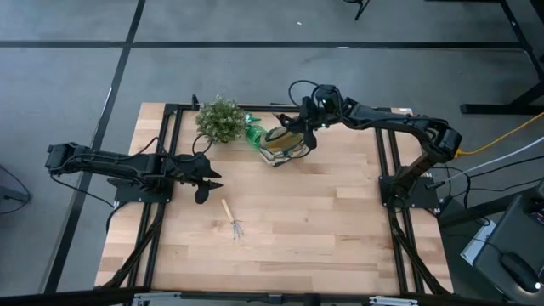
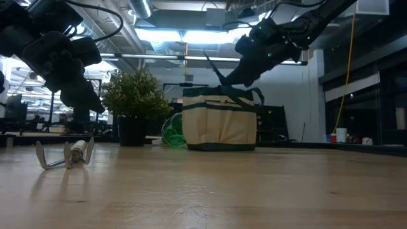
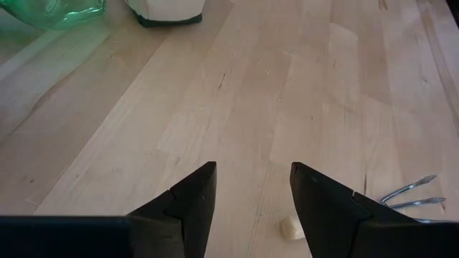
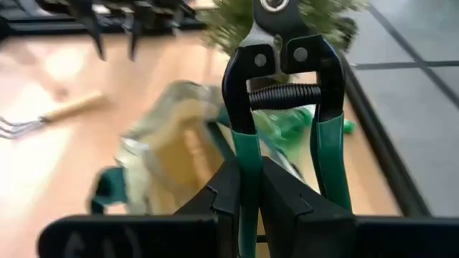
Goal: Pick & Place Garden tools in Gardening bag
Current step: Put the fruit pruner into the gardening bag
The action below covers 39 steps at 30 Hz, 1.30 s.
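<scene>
The beige gardening bag (image 1: 284, 146) with dark green trim stands at the table's far middle, next to the potted plant (image 1: 221, 119). A bright green plastic tool (image 1: 255, 134) lies between them. My right gripper (image 1: 303, 127) hangs over the bag's open mouth (image 4: 168, 154), shut on the pruning shears (image 4: 283, 93), which have a black head and green handles. The wood-handled mini rake (image 1: 231, 219) lies flat on the table's near middle. My left gripper (image 1: 208, 180) is open and empty above the table, with the rake (image 3: 407, 198) just beyond and to one side of its fingers. My right gripper pinches one green handle of the shears (image 4: 247, 154) between its two fingers. The other handle (image 4: 331, 165) runs free beside the fingers. The shears reach out ahead of the fingers, head away from the gripper, lifted clear above the bag.
The potted plant (image 2: 133, 95) stands close to the bag's left side (image 2: 191, 124). Black frame rails (image 1: 170, 153) run along the table's left and right sides. Bare wood lies around the rake (image 2: 67, 154).
</scene>
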Motion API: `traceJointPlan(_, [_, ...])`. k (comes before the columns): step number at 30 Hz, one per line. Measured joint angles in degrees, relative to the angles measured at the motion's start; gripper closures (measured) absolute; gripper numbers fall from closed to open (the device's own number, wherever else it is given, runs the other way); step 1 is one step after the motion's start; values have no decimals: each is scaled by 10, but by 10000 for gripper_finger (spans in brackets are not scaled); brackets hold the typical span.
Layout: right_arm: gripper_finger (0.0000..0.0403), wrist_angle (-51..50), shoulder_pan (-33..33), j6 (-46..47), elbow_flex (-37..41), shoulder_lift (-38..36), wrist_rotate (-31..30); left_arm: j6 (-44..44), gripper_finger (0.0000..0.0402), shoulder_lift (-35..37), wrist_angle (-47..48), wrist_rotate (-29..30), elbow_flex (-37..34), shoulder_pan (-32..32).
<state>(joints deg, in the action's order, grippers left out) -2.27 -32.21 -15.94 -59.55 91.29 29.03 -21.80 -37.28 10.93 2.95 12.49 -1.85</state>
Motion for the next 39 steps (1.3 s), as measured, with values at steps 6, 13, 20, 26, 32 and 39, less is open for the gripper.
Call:
traceJointPlan(6, [364, -25, 0, -36, 0, 0, -10, 0, 226, 0, 0, 0, 0, 0])
traceJointPlan(13, [364, -54, 0, -85, 0, 0, -26, 0, 228, 0, 0, 0, 0, 0])
traceJointPlan(20, [364, -70, 4, -120, 0, 0, -38, 0, 227, 0, 0, 0, 0, 0])
traceJointPlan(26, [364, -85, 26, -122, 0, 0, -35, 0, 226, 0, 0, 0, 0, 0])
traceJointPlan(32, [364, -79, 58, -127, 0, -13, -90, 0, 228, 0, 0, 0, 0, 0])
traceJointPlan(39, [364, -123, 63, -142, 0, -30, -156, 0, 227, 0, 0, 0, 0, 0])
